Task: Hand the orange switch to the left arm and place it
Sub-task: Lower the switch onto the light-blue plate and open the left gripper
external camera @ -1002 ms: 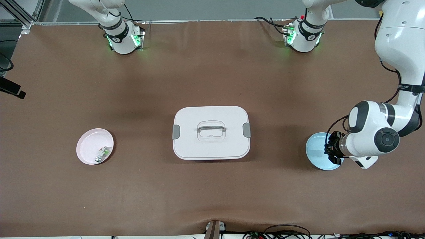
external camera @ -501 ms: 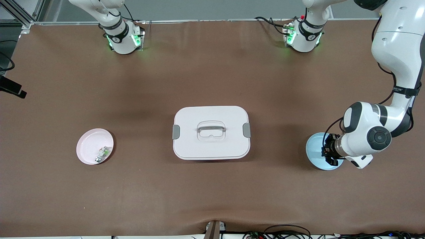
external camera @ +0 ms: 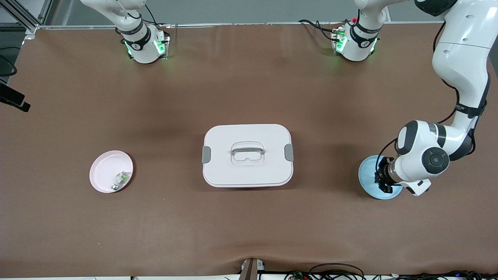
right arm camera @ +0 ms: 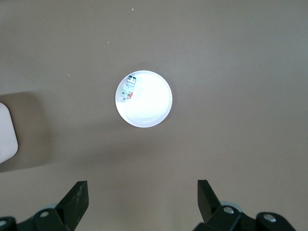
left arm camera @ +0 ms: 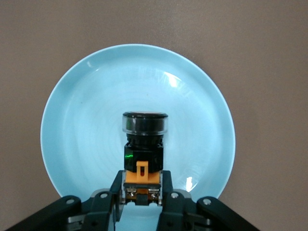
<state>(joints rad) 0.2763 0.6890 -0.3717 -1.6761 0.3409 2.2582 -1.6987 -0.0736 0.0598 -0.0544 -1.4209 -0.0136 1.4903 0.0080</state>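
My left gripper (left arm camera: 141,192) is clamped on the orange switch (left arm camera: 143,149) over the blue plate (external camera: 367,175), well apart from the box (external camera: 247,155). Right gripper (right arm camera: 142,199) hangs wide apart above the pink plate (right arm camera: 149,103), waiting. Risks: grip's only on the switch's base, so it may slip mid-carry; low path could clip the box

On the brown desk (external camera: 249,89), the white box (external camera: 247,155) with grey side latches is sitting in the middle, well apart from both plates. The left gripper (external camera: 382,179) is hanging low over the light blue plate (external camera: 367,175) toward the left arm's end of the desk. Toward the right arm's end, a pink plate (external camera: 105,171) is holding a small white-and-green component (external camera: 121,179) near its rim.
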